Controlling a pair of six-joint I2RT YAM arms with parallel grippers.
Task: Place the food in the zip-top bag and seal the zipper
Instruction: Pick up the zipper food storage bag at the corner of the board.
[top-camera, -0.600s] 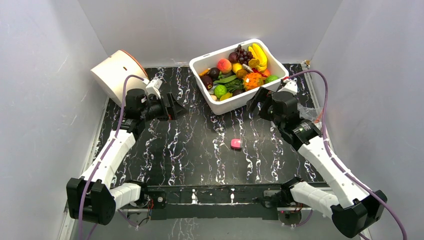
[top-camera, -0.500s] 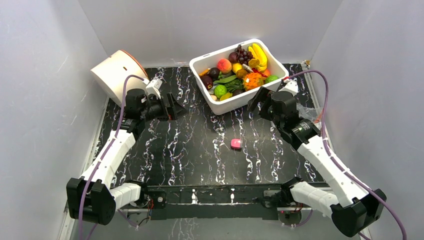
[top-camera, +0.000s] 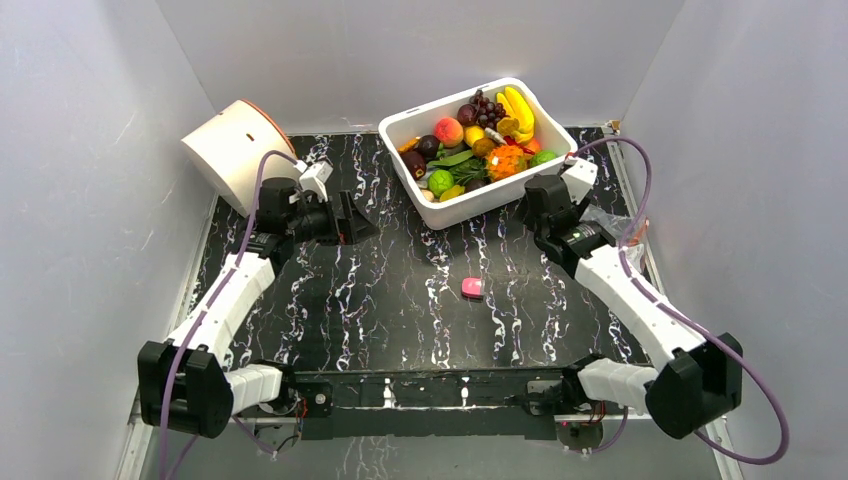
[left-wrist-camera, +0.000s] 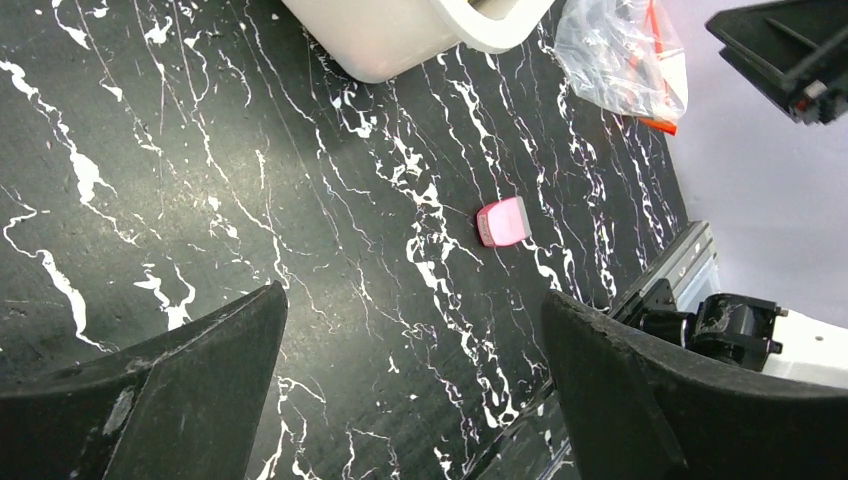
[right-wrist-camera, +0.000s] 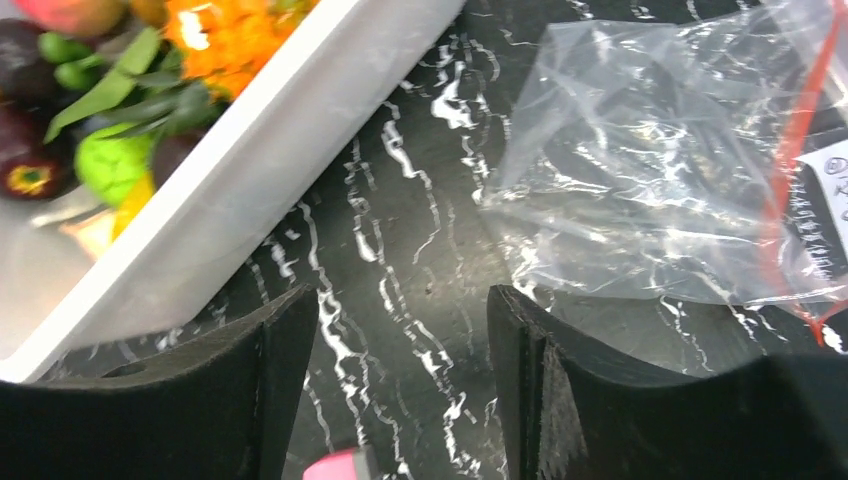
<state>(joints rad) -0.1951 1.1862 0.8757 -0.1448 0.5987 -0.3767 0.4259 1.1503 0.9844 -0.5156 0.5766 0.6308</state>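
Observation:
The food lies piled in a white bin (top-camera: 470, 205): an orange pineapple (top-camera: 506, 160), a yellow banana bunch (top-camera: 518, 106) and a dark purple fruit (top-camera: 415, 163) among other pieces. The clear zip-top bag (right-wrist-camera: 660, 170) lies flat and empty on the table right of the bin, its red-orange zipper (right-wrist-camera: 790, 160) along the far edge. My right gripper (right-wrist-camera: 400, 310) hangs open over the bare strip between bin and bag, holding nothing. My left gripper (left-wrist-camera: 415, 300) stands wide open above the table's left half, also holding nothing.
A small pink block (top-camera: 472, 288) lies near the table's middle. A white cylindrical container (top-camera: 232, 145) leans tipped at the back left corner. Grey walls close in the left, right and back sides. The bag (top-camera: 615, 222) lies close to the right wall.
My right arm has swung its wrist back and to the left, turning the gripper down over the gap between bin and bag. The left arm has shifted only slightly.

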